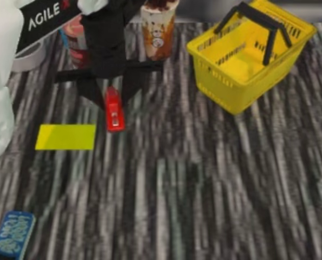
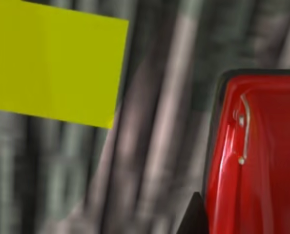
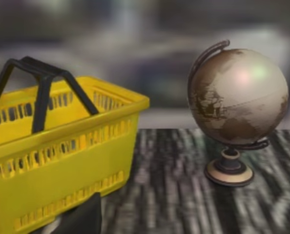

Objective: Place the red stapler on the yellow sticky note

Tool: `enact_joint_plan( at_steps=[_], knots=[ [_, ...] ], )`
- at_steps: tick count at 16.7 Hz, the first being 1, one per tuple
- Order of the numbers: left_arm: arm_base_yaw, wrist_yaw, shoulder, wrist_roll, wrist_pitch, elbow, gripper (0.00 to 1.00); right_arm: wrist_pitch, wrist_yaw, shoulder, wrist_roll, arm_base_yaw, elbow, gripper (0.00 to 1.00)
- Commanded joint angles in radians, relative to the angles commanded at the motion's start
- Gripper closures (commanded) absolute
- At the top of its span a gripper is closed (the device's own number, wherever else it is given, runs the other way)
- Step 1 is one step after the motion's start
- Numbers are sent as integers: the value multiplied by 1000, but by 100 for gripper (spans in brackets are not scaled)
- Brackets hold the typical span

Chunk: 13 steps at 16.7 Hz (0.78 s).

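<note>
The red stapler (image 1: 115, 112) lies lengthwise just right of the yellow sticky note (image 1: 66, 136), with a narrow strip of table between them. My left gripper (image 1: 113, 96) reaches down from the back over the stapler's far end and is shut on it. In the left wrist view the stapler (image 2: 262, 161) fills the right side, one dark finger (image 2: 194, 219) presses against its edge, and the note (image 2: 52, 63) lies apart from it. The right gripper is outside the top view; its wrist view shows one dark finger (image 3: 86, 214) standing well aside, nothing held.
A yellow basket (image 1: 250, 51) with black handles stands at the back right, with a globe (image 3: 238, 97) near it. A printed cup (image 1: 158, 30) and a dark red can (image 1: 77, 40) stand behind the left arm. A blue object (image 1: 12, 235) lies front left.
</note>
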<state>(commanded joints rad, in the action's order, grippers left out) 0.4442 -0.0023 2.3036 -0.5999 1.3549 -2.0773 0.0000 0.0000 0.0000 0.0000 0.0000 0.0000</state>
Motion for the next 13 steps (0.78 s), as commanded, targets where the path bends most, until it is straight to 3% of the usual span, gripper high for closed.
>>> enact_joint_plan(
  at_steps=[8,13],
  knots=[
    [-4,0,-6,-32,20,-19,100,0,0,0,0,0,0,0],
    [-67,2,-27,-297,14,13,100,0,0,0,0,0,0,0]
  ],
)
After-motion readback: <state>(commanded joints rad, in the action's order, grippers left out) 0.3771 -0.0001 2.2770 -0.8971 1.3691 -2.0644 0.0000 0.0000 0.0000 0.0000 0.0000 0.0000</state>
